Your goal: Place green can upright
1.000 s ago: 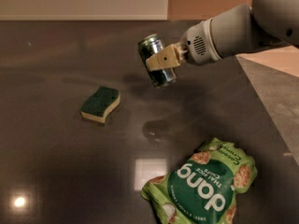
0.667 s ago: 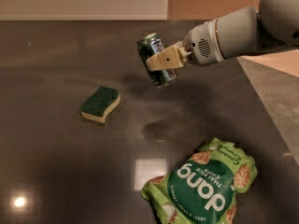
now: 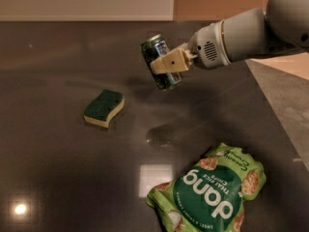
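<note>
- Since a second ago hardly anything has moved: the gripper [image 3: 163, 65] stays clamped on the green can [image 3: 156, 50], tilted, above the table.
- The dark glossy table [image 3: 58, 168] mirrors lamps; a pale wall [image 3: 87, 1] lies at 12 o'clock.
- The sponge [image 3: 103, 108] lies at 8 o'clock of the can and the snack bag [image 3: 212, 199] at 5.
- The bag is cut off below, and the far finger is hidden.

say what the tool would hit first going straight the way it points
The tool, shut on the green can, points down-left: probably bare table beyond the sponge, though depth is unclear.
</note>
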`<state>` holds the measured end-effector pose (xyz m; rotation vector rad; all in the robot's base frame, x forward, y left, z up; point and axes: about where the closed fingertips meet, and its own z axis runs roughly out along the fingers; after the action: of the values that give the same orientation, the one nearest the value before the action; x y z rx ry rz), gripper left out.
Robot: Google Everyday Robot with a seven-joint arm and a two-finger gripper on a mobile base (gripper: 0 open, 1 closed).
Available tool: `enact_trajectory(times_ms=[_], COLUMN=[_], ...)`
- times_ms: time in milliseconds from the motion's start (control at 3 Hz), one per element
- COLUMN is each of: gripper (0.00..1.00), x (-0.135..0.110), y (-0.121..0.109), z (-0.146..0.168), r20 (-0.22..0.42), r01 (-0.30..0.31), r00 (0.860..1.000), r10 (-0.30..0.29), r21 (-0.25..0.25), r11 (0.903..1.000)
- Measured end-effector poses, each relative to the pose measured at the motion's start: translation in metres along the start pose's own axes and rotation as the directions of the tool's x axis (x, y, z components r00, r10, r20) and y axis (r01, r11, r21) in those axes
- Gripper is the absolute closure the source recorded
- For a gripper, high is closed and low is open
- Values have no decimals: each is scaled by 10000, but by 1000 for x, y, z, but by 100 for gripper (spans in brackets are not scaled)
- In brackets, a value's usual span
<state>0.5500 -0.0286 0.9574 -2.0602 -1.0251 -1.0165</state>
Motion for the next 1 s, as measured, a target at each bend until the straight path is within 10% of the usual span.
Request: enact_trajectory(times_ms=[333,1000], gripper=[100,100], x=[-8,-22], y=[3,15], z=[5,3], r20=[-634,-2976], r01=[55,958], r00=[9980,9494], r10=[-49,-1003], r21=[102,-299], r11=[9999,9950])
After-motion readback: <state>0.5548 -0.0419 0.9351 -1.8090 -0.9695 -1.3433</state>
